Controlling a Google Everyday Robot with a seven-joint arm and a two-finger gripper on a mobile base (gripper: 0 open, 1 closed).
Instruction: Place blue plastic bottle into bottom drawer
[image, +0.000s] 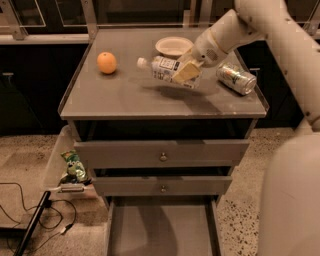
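Your claw (185, 74) is clamped across the blue plastic bottle (161, 67). The bottle lies sideways, cap to the left, and by its shadow it is just clear of the bench (115, 97). Carry step, likely. The bottom drawer (162, 227) is open below. Next you bring it forward past the bench edge, then lower.

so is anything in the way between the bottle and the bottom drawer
Nothing visible does. The claw holds the blue plastic bottle over the cabinet top; the bottom drawer is pulled out past the two upper drawers, its floor bare.
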